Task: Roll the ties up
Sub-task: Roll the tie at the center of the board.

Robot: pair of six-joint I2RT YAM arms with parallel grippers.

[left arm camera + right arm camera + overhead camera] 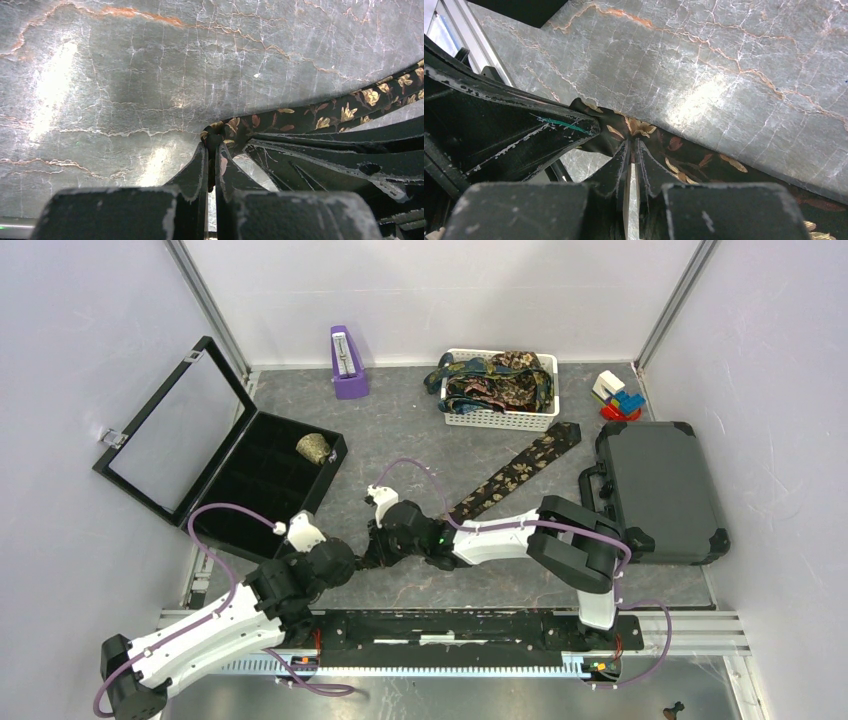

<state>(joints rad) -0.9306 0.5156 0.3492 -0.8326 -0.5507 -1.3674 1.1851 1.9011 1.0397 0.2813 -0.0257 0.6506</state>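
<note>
Pinching the thin end of the dark flowery tie [520,468], my left gripper [212,150] is clamped tight. My right gripper [632,146] squeezes it too.

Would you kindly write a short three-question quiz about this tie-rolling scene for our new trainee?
1. True or false: the left gripper is shut on the dark floral tie.
2. Where do the other ties lie? A: in the white basket; B: hanging on the wall; C: nowhere in view.
3. Fill in: the ___ gripper pinches the same end of that tie.
Key: 1 true; 2 A; 3 right gripper.
</note>
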